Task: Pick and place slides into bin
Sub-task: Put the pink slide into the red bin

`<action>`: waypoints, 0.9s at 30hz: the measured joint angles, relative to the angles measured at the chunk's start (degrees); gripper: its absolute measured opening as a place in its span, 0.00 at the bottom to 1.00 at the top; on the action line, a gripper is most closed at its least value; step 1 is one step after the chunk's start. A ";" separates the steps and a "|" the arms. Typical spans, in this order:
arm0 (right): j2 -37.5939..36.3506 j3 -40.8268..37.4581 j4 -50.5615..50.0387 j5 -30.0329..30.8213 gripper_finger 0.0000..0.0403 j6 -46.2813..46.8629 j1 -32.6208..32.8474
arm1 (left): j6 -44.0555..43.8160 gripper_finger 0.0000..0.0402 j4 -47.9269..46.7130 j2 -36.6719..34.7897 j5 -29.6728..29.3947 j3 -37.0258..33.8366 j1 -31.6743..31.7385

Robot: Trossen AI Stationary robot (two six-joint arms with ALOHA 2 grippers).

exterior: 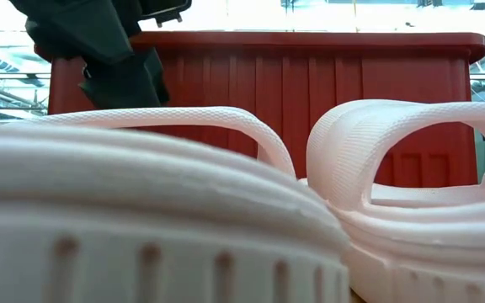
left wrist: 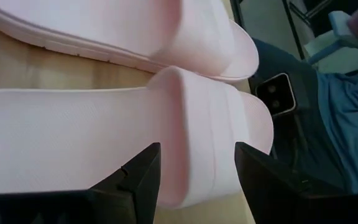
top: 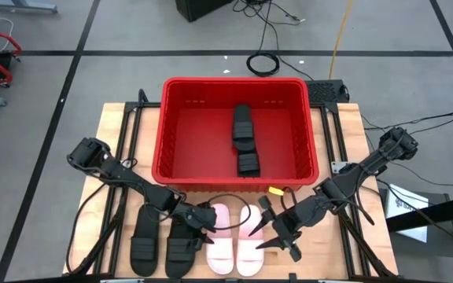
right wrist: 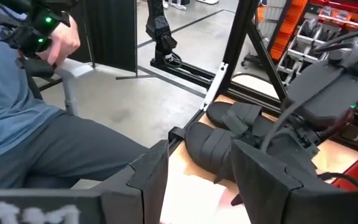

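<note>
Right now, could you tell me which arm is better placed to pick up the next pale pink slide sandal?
Left. The left gripper has its open fingers either side of a pale pink slide sandal. The right gripper hangs open beside the other pink sandal, around nothing.

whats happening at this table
A two-armed robot is loading slides into the red bin. Two black slides are already in it; two black slides and two pink slides remain on the table. The left hand straddles one pink slide's strap, open. The right hand hovers open beside the pink pair.
</note>
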 joint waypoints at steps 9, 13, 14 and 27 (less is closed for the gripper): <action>0.00 -0.02 -0.03 0.00 0.41 -0.05 0.00 | -0.42 0.49 1.55 0.99 1.34 0.00 -0.03; 0.00 -0.01 -0.05 0.00 0.41 -0.05 0.00 | -0.53 0.49 3.06 3.15 3.32 0.02 0.39; 0.00 -0.02 -0.07 0.00 0.41 -0.05 0.00 | -0.66 0.49 2.77 3.66 4.07 -0.02 0.57; 0.02 -0.02 -0.15 0.00 0.41 -0.27 0.00 | -1.58 0.49 5.76 7.08 11.11 0.33 2.83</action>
